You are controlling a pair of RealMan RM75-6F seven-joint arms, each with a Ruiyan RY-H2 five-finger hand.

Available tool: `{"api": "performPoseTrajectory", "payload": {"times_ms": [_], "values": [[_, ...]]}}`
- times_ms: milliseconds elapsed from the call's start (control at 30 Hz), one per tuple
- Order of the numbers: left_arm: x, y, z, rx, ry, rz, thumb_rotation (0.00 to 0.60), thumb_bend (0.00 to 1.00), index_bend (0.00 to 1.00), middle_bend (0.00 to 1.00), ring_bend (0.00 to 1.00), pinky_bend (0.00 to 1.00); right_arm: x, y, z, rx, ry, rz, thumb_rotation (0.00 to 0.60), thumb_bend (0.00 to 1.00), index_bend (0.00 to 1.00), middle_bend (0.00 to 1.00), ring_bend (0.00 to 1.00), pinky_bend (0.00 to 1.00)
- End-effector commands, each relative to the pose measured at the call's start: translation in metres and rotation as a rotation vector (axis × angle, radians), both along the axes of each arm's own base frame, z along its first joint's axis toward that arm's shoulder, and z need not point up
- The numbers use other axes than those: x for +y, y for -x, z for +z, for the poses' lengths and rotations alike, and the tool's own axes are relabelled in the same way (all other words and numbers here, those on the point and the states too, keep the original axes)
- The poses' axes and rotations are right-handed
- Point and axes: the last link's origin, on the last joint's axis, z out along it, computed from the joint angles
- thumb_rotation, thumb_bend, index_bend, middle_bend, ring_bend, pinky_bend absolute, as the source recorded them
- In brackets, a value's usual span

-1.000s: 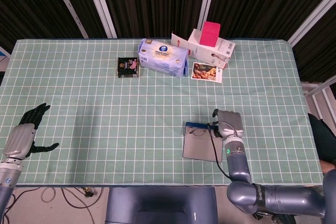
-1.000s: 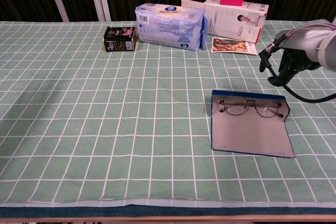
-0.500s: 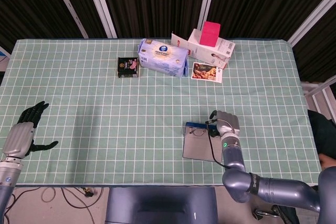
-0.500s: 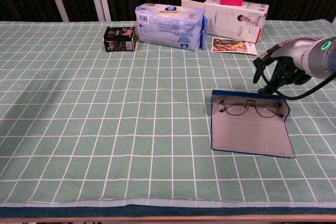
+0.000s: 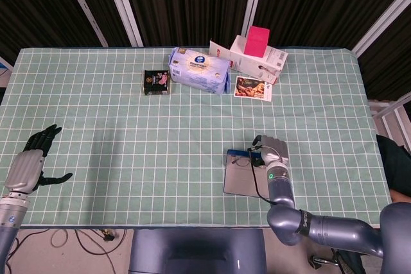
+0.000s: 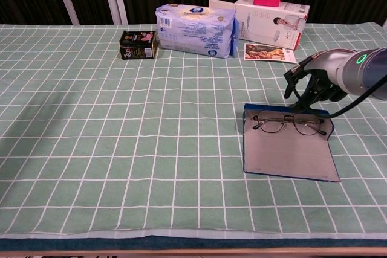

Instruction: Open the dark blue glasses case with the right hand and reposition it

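A dark blue glasses case (image 6: pixel 289 150) is lying open and flat on the green checked tablecloth (image 6: pixel 121 137), thin wire-framed glasses (image 6: pixel 289 123) inside. The right hand (image 6: pixel 314 86), dark fingers curled and empty, is hovering at its far edge. The left hand (image 5: pixel 31 162) is hovering with fingers spread.

The robot's right hand (image 6: pixel 315 84), grey with dark fingers (image 6: pixel 300 96), hangs palm-down on a silver forearm, fingers curled downward and holding nothing. The left hand (image 5: pixel 29 162) hovers at the side, its dark fingers spread apart.
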Motion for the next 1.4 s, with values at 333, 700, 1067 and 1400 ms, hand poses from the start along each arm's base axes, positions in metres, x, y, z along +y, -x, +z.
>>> {"api": "performPoseTrajectory", "payload": {"times_ms": [333, 700, 1067, 1400], "values": [[0.001, 0.0, 0.0, -0.005, 0.002, 0.007, 0.6, 0.01, 0.0, 0.0, 0.0, 0.0, -0.001, 0.001, -0.006, -0.004, -0.012, -0.017, 0.6, 0.44, 0.38, 0.92, 1.0, 1.0], [0.001, 0.0, -0.001, -0.009, 0.004, 0.011, 0.6, 0.01, 0.0, 0.0, 0.0, 0.0, -0.004, 0.006, -0.01, 0.005, -0.012, -0.029, 0.6, 0.47, 0.39, 0.92, 1.0, 1.0], [0.001, 0.001, -0.001, -0.008, 0.004, 0.015, 0.6, 0.01, 0.0, 0.0, 0.0, 0.0, -0.005, 0.006, -0.012, -0.002, -0.016, -0.03, 0.6, 0.49, 0.4, 0.93, 1.0, 1.0], [0.001, 0.0, -0.001, -0.011, 0.005, 0.017, 0.6, 0.01, 0.0, 0.0, 0.0, 0.0, -0.002, 0.005, -0.012, 0.0, -0.03, -0.028, 0.6, 0.49, 0.4, 0.93, 1.0, 1.0]]}}
